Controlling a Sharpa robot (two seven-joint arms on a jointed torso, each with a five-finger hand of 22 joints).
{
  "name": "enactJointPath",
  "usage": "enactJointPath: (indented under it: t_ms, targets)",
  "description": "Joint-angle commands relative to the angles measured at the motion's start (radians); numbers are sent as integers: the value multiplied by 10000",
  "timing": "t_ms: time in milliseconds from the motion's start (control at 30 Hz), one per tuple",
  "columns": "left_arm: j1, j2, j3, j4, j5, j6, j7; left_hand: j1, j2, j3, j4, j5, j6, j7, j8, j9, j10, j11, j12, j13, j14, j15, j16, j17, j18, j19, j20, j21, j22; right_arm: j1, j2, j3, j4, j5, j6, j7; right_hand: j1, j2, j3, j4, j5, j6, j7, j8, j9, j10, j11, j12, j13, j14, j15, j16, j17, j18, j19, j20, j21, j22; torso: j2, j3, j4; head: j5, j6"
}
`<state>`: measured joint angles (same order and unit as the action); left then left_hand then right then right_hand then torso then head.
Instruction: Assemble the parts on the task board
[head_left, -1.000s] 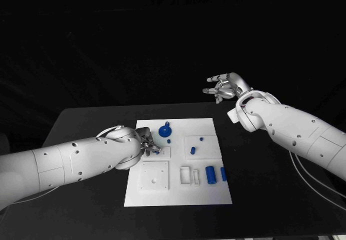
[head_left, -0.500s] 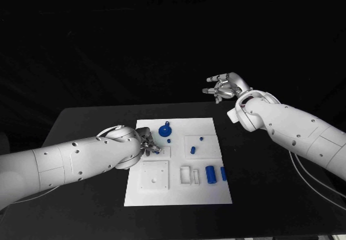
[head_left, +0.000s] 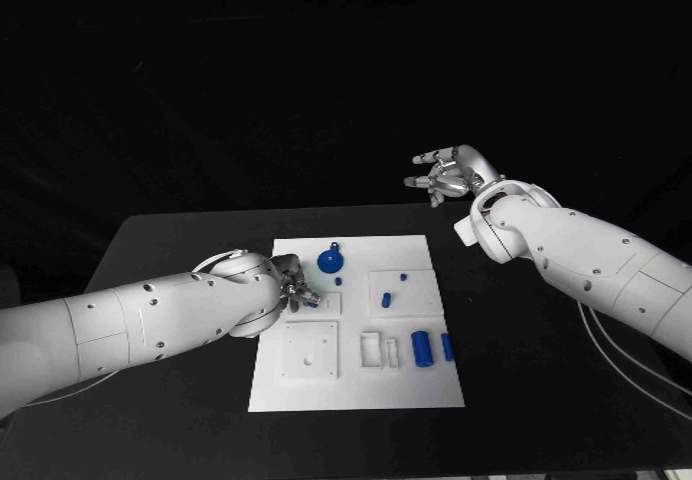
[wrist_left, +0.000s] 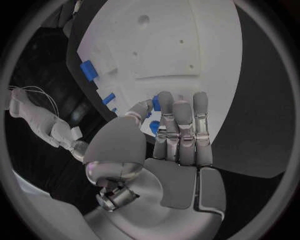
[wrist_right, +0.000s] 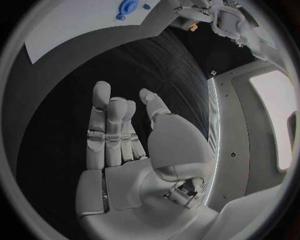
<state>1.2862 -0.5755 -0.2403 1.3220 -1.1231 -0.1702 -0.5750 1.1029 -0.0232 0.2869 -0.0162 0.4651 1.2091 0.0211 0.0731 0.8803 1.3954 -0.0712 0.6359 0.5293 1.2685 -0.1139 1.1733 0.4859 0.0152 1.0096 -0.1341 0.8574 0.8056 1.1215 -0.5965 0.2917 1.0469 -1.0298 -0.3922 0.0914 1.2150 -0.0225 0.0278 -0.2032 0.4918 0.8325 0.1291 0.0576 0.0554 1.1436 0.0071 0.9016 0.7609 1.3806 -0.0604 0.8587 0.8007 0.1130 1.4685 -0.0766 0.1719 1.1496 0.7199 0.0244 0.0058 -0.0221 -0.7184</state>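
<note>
My left hand (head_left: 296, 293) hovers low over the left side of the task board (head_left: 361, 390), fingers closed and holding a small blue part at their tips; my right hand (head_left: 450, 173) waits raised beyond the table's far edge, fingers spread and holding nothing, out of the way

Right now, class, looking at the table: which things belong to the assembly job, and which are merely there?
Belong to the job:
task board
round blue part
small blue part
blue cylinder
left hand, over the board
right hand, raised away from the board, holding nothing

Merely there:
black table
</note>
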Motion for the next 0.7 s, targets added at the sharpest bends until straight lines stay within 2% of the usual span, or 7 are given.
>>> enactJointPath:
  t_ms: [33,700]
  targets:
    - [-6,4,1,-1,-66,173,87,101,21,2036,-1968,30,294,-202,34,17,-5,-48,-27,9,30,-41,-58,9,194,69,-15,-4,-5,3,10,8,-4,33,103,6,-90,25,2,-34,13,-61,-11,-23,5,-39,1,24,-6,-58,-13,-34,-9,1,305,-25,7,-9,6,4,-4,-1,-6]
    - [-6,30,1,-50,-66,324,65,114,23,2034,-1960,21,286,-199,35,22,-7,-46,-35,18,32,-40,-72,15,195,69,-14,-9,-2,3,25,8,0,33,132,-6,-91,39,2,-34,20,-52,-11,-20,6,-36,1,34,-14,-55,-14,-37,-13,2,303,-26,29,-44,10,2,-9,-30,-30]
